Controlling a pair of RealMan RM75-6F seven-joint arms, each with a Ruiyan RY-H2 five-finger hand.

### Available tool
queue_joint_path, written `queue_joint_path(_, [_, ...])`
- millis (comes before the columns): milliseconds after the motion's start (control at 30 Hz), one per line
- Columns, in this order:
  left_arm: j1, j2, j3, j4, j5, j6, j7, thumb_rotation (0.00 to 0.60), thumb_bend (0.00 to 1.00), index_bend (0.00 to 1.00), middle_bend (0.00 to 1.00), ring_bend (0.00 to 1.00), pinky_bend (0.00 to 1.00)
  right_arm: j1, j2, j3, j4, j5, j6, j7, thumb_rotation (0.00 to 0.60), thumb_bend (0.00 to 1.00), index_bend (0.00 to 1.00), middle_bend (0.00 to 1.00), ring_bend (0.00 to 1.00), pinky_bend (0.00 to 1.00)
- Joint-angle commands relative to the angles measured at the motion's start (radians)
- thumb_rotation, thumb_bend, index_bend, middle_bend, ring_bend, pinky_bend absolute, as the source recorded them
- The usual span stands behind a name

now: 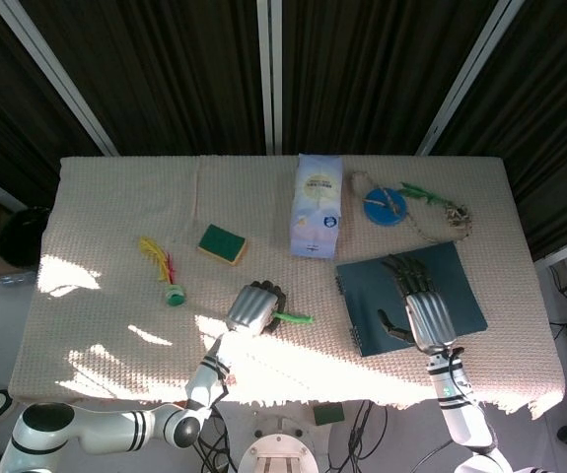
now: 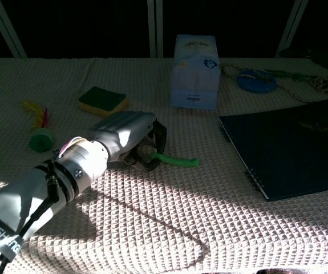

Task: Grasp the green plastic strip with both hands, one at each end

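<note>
Near bench front-center lies the green plastic strip [image 2: 174,160], its left end gripped in curled fingers [image 2: 159,136] of left hand [image 2: 124,135]. Right hand [image 1: 416,305] hovers w/ fingers spread over dark notebook [image 1: 362,296], holding nothing, apart from strip.
</note>
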Motion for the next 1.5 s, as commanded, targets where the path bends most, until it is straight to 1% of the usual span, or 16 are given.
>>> queue_joint_path(33, [0.000,0.001,0.002,-0.003,-0.005,-0.004,-0.009,0.600,0.38,0.56,0.41,0.31,0.38,0.031,-0.020,0.004,-0.007,0.040,-0.057,-0.052,0.600,0.34,0.21,0.08,0.00,0.00])
queue_joint_path(100, [0.001,0.001,0.004,-0.004,-0.007,-0.008,-0.021,0.600,0.38,0.56,0.41,0.31,0.38,0.050,-0.037,0.013,-0.001,0.070,-0.094,-0.071,0.600,0.34,0.24,0.07,0.00,0.00])
queue_joint_path(300, [0.001,-0.007,0.013,0.011,0.004,-0.006,-0.051,0.599,0.38,0.56,0.41,0.31,0.38,0.106,-0.075,0.028,0.008,0.140,-0.195,-0.111,0.600,0.34,0.26,0.01,0.00,0.00])
queue_joint_path(433, [0.002,-0.011,0.012,0.021,0.012,0.000,-0.074,0.599,0.38,0.56,0.41,0.31,0.38,0.131,-0.099,0.034,0.009,0.197,-0.241,-0.155,0.600,0.34,0.33,0.00,0.00,0.00])
queue_joint_path(533, [0.006,-0.015,0.013,0.026,0.014,0.007,-0.085,0.600,0.37,0.57,0.41,0.31,0.39,0.146,-0.115,0.044,0.021,0.234,-0.272,-0.135,0.600,0.34,0.38,0.01,0.00,0.00])
queue_joint_path(633, [0.010,-0.022,0.019,0.034,0.019,0.010,-0.102,0.600,0.37,0.57,0.41,0.31,0.39,0.163,-0.130,0.051,0.039,0.268,-0.312,-0.102,0.600,0.34,0.39,0.01,0.00,0.00])
queue_joint_path(1100, [0.012,-0.023,0.022,0.069,0.033,-0.009,-0.168,0.600,0.37,0.57,0.41,0.31,0.39,0.218,-0.224,0.040,0.134,0.284,-0.354,-0.093,0.600,0.34,0.39,0.01,0.00,0.00])
queue_joint_path(1233, [0.016,-0.030,0.022,0.088,0.033,-0.013,-0.192,0.600,0.37,0.57,0.41,0.31,0.39,0.225,-0.254,0.041,0.175,0.285,-0.359,-0.064,0.600,0.34,0.39,0.01,0.00,0.00])
queue_joint_path(1500, [0.024,-0.033,0.024,0.103,0.041,-0.009,-0.219,0.600,0.37,0.57,0.41,0.31,0.39,0.234,-0.313,0.034,0.260,0.242,-0.348,0.006,0.600,0.34,0.39,0.02,0.00,0.00])
